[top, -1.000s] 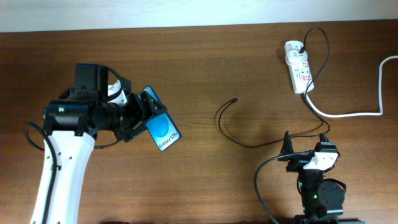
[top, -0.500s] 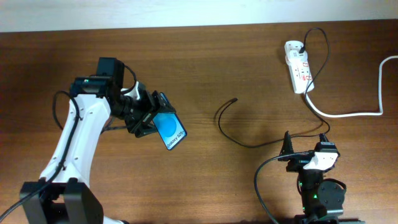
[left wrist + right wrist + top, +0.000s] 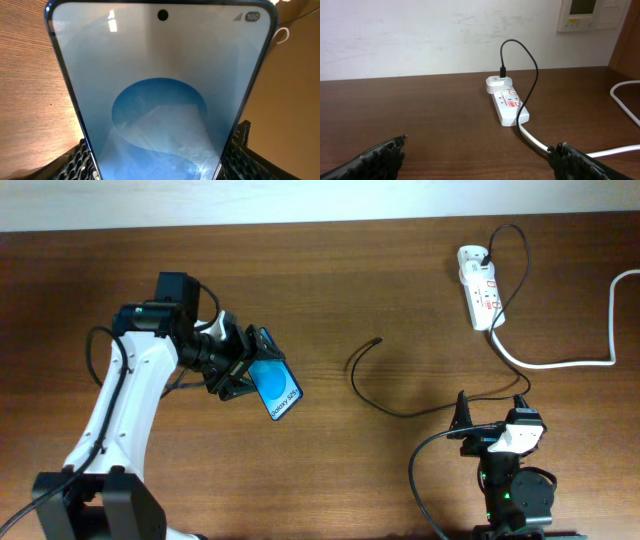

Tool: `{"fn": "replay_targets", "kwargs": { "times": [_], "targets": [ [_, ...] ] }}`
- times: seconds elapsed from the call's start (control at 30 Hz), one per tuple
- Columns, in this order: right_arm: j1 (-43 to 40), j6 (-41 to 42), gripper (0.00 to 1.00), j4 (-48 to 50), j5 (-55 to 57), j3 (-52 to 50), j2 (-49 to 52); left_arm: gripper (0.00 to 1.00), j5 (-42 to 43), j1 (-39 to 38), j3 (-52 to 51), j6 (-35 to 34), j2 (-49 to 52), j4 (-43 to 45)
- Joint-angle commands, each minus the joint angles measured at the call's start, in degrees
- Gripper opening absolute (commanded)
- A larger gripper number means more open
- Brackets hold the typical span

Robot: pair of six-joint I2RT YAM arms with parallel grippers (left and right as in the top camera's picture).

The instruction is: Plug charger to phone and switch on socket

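Left end effector: clenched on phone, screen up, held over left-middle of desk.
Right end effector: spread wide, nothing held, near right.
Charger tip: lying loose at middle, well apart from phone.
Socket: far right.
Step judged: phone held ready for plugging.
Next: tip to be picked up, lined up with phone port, pushed in. Socket switch to be pressed after.

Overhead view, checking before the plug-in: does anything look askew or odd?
Nothing damaged. The slim blue-screened smartphone is held tilted by the left end effector; the thin black charger cable lies loose, its tip free.
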Motion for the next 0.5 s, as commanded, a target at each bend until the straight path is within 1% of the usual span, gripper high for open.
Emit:
{"fn": "replay_targets", "kwargs": {
  "times": [0.0, 0.13, 0.27, 0.33, 0.37, 0.4, 0.47],
  "targets": [
    [-0.22, 0.48, 0.98, -0.24, 0.50, -0.42, -0.44, 0.33, 2.36, 0.09, 1.11, 0.96, 0.09, 0.11],
    [-0.20, 0.50, 0.98, -0.24, 0.48, -0.42, -0.44, 0.33, 2.36, 0.09, 1.11, 0.94, 0.09, 0.02],
    [-0.20, 0.52, 0.98, -0.28, 0.04, -0.42, -0.44, 0.31, 2.38, 0.04, 1.11, 0.92, 0.09, -0.44],
    [-0.15, 0.61, 0.98, -0.15, -10.93, -0.42, -0.44, 0.31, 2.38, 0.04, 1.11, 0.92, 0.09, -0.57],
    [-0.15, 1.42, 0.98, 0.26, -14.32, -0.42, -0.44, 0.31, 2.38, 0.04, 1.11, 0.92, 0.09, -0.57],
    [-0.15, 4.90, 0.98, 0.61, -18.97, -0.42, -0.44, 0.31, 2.36, 0.04, 1.11, 0.92, 0.09, -0.57],
    [-0.15, 15.87, 0.98, 1.11, -27.30, -0.42, -0.44, 0.31, 2.36, 0.04, 1.11, 0.92, 0.09, -0.57]
  ]
}}
